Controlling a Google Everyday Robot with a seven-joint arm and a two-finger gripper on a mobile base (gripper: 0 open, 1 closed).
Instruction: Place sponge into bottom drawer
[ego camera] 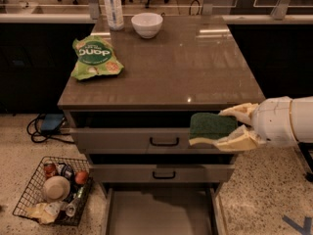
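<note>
My gripper [230, 128] is shut on the sponge [211, 126], a dark green block with a pale yellow underside. It holds the sponge in the air in front of the top drawer's front, off the right front edge of the counter. The white arm comes in from the right. The bottom drawer [161, 212] is pulled open below, a wide grey tray with a plain floor and nothing in it. The sponge is above and a little right of the drawer's middle.
On the brown counter [181, 67] lie a green snack bag [95, 58], a white bowl [147, 24] and a clear bottle [113, 6]. Two upper drawers with black handles [164, 142] stand slightly ajar. A wire basket [51, 190] of items sits on the floor at left.
</note>
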